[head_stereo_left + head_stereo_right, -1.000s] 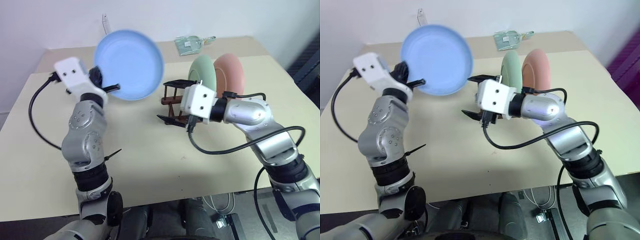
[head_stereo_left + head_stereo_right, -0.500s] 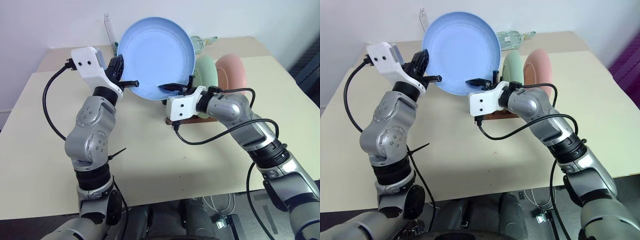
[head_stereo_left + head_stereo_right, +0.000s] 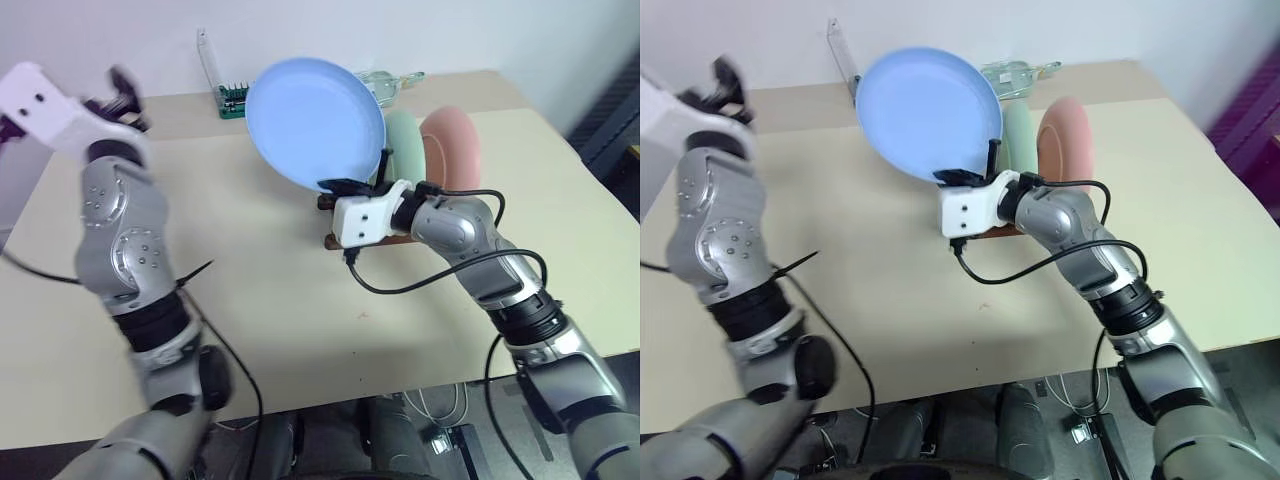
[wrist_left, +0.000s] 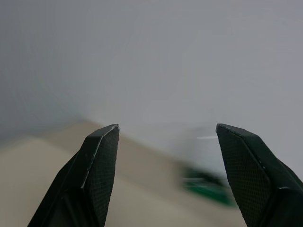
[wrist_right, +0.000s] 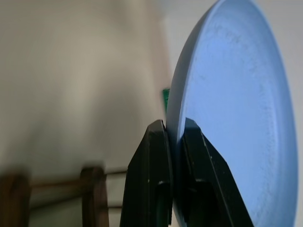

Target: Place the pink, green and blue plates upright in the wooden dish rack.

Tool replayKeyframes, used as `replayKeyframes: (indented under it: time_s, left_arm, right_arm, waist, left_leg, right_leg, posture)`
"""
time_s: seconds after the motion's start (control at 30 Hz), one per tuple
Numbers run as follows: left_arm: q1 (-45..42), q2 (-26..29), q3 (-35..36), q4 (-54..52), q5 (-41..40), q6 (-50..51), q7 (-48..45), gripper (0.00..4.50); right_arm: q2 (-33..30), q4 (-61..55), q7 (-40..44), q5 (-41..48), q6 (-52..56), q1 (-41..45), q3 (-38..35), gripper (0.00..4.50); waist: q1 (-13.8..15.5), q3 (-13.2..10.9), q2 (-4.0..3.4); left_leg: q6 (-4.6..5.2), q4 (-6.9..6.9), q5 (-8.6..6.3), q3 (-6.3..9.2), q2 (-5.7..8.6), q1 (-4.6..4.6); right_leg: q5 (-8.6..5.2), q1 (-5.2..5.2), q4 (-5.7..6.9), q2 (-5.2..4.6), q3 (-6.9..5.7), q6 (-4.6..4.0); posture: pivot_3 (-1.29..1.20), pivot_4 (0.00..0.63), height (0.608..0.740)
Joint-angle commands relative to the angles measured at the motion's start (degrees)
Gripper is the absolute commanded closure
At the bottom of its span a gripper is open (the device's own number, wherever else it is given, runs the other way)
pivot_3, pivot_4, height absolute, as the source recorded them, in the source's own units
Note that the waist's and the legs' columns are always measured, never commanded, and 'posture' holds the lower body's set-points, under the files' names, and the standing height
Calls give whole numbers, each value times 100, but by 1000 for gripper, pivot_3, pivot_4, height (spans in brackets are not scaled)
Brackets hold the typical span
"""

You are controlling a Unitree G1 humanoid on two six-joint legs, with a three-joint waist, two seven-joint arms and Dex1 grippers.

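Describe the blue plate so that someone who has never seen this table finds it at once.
Start at the beige table and find the dark wooden dish rack near its far middle, where a green plate and a pink plate stand upright. Just left of them, the right end effector pinches the blue plate by its lower rim. It alone is held up rather than racked.

Right hand (image 5: 174, 137) pinches blue plate (image 5: 236, 118) rim; rack pegs (image 5: 92, 189) beside.
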State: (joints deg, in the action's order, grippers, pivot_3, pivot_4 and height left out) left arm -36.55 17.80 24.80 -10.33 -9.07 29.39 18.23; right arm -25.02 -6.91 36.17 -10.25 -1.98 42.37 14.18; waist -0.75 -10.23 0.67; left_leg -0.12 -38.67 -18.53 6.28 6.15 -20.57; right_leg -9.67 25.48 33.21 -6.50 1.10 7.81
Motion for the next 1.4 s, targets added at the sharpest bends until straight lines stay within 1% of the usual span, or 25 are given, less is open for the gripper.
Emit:
replayKeyframes:
  time_s: [0.03, 0.1, 0.17, 0.23, 0.27, 0.33, 0.4, 0.5, 0.6, 0.7, 0.77, 0.93, 1.0, 1.03, 1.1, 1.13, 1.17, 1.23, 1.33, 1.4]
  left_arm:
    - [501, 291, -938, 187, 407, -434, -894, 1058]
    - [851, 299, -1337, 182, 323, -529, -1481, 1058]
    - [1232, 274, -1726, 5, 182, -690, -2102, 1058]
    - [1649, 380, -2192, -168, 117, -923, -2830, 1058]
    - [1835, 446, -2378, -255, 130, -1026, -3103, 1058]
    - [2067, 512, -2581, -396, 125, -1072, -3433, 1058]
    - [2203, 444, -2610, -548, -29, -1037, -3614, 1058]
    - [2257, 336, -2602, -633, -94, -954, -3697, 1058]
    - [2233, 262, -2598, -619, -120, -910, -3764, 1058]
    - [2226, 234, -2627, -619, -99, -936, -3849, 1058]
    - [2223, 214, -2627, -629, -109, -916, -3899, 1058]
    - [2277, 180, -2643, -712, -100, -880, -3985, 1058]
    - [2312, 167, -2655, -738, -81, -872, -3986, 1025]
    - [2321, 162, -2657, -745, -74, -870, -3985, 1025]
    - [2366, 167, -2668, -797, -55, -857, -3983, 1025]
    - [2391, 157, -2665, -839, -67, -828, -3976, 1025]
    - [2407, 153, -2663, -869, -72, -807, -3972, 1025]
    - [2430, 144, -2665, -911, -67, -788, -3963, 1025]
    - [2423, 97, -2642, -933, 29, -809, -3836, 1025]
    - [2378, 76, -2591, -858, 142, -868, -3709, 1025]
  right_arm:
    - [642, -1018, -175, 2025, 1333, 377, -995, 4500]
    - [1071, -1413, -498, 3405, 2605, 507, -1567, 4500]
    - [1364, -1592, -1077, 4998, 3825, 625, -2208, 4500]
    - [1537, -1600, -1755, 6035, 4555, 667, -2677, 4500]
    - [1563, -1580, -2056, 6375, 4821, 644, -2817, 4500]
    - [1533, -1624, -2513, 6762, 5170, 580, -2934, 4500]
    - [1430, -1771, -2736, 7013, 5447, 401, -2890, 4500]
    - [1432, -1884, -3209, 7476, 5718, 127, -2927, 4500]
    - [1367, -1819, -3470, 7770, 5871, -6, -2907, 4500]
    - [1292, -1610, -3744, 7854, 6026, -67, -2851, 4500]
    - [1264, -1407, -3958, 7757, 6099, -81, -2800, 4500]
    - [1203, -1006, -4067, 7834, 6192, 31, -2796, 4500]
    - [1179, -904, -4000, 7712, 6130, 108, -2746, 3781]
    - [1175, -885, -3972, 7668, 6091, 134, -2729, 3522]
    - [1100, -968, -3790, 7451, 5929, 187, -2621, 2615]
    - [919, -1127, -3568, 7129, 5780, 212, -2419, 2154]
    - [631, -1332, -3270, 6584, 5501, 228, -2063, 1643]
    - [177, -1582, -2801, 5724, 4979, 215, -1525, 1643]
    - [-734, -1965, -1871, 4181, 3696, 53, -695, 1643]
    - [-1101, -2054, -1459, 3423, 2869, -122, -432, 1643]
  waist:
    - [49, 0, 0]
    - [99, 1, 0]
    - [146, 1, 0]
    - [139, 3, -3]
    - [124, 1, -6]
    - [105, -3, -21]
    - [93, 0, -34]
    - [55, 6, -42]
    - [10, 6, -42]
    - [3, 6, -42]
    - [3, 7, -42]
    - [3, 7, -42]
    - [3, 7, -43]
    - [3, 6, -43]
    - [3, 6, -43]
    - [3, 6, -43]
    - [10, 6, -43]
    - [10, 6, -43]
    - [13, 7, -42]
    - [14, 8, -40]
  left_leg:
    - [0, -2, 0, 5, 1, -4]
    - [2, -17, -1, 28, 3, -22]
    - [4, -27, -2, 33, 6, -31]
    - [6, -30, -3, 35, 6, -32]
    - [7, -29, -4, 34, 5, -32]
    - [6, -23, -4, 28, 2, -33]
    - [3, -17, -2, 23, 1, -43]
    - [-4, -21, 4, 11, -1, -84]
    - [-3, -23, 4, 5, 0, -85]
    - [-2, -25, 4, 3, 0, -84]
    - [-2, -25, 4, 3, 0, -84]
    - [-1, -28, 3, 1, 0, -85]
    - [-1, -29, 3, 1, 0, -85]
    - [-1, -29, 3, 0, 0, -85]
    - [-1, -30, 3, 0, 0, -85]
    - [-1, -30, 3, 0, 0, -85]
    - [-1, -30, 3, -1, 0, -85]
    - [2, -33, 1, -3, 1, -86]
    - [3, -34, 1, -7, 2, -87]
    - [3, -35, 1, -8, 2, -86]
  right_leg:
    - [0, -2, 2, -1, -2, 0]
    - [4, -5, 2, -4, -17, -4]
    - [6, -4, 3, -8, -18, -8]
    - [8, -5, 3, -9, -19, -12]
    - [8, -2, 3, -8, -18, -12]
    - [7, 8, 3, -8, -15, -13]
    - [7, 28, 4, -7, -13, -14]
    - [8, 88, 28, -7, -6, -16]
    - [8, 89, 28, -9, -3, -15]
    - [8, 88, 29, -8, -4, -15]
    - [8, 88, 29, -8, -4, -15]
    - [9, 88, 29, -8, -3, -15]
    - [9, 88, 29, -8, -3, -15]
    - [9, 88, 29, -8, -3, -15]
    - [9, 88, 30, -8, -3, -15]
    - [9, 89, 30, -8, -3, -15]
    - [9, 89, 30, -8, -3, -15]
    - [9, 88, 29, -9, -4, -14]
    - [9, 88, 28, -9, -5, -13]
    - [9, 85, 26, -9, -7, -12]
  posture:
    - [0, 150, 740]
    - [0, 150, 740]
    - [0, 150, 740]
    - [0, 150, 740]
    - [0, 150, 740]
    - [0, 150, 740]
    - [0, 150, 740]
    - [0, 150, 740]
    - [0, 150, 740]
    - [0, 150, 740]
    - [0, 150, 740]
    - [0, 150, 740]
    - [0, 150, 740]
    - [0, 150, 740]
    - [0, 150, 740]
    - [0, 150, 740]
    - [0, 150, 740]
    - [0, 150, 740]
    - [0, 150, 740]
    - [0, 150, 740]
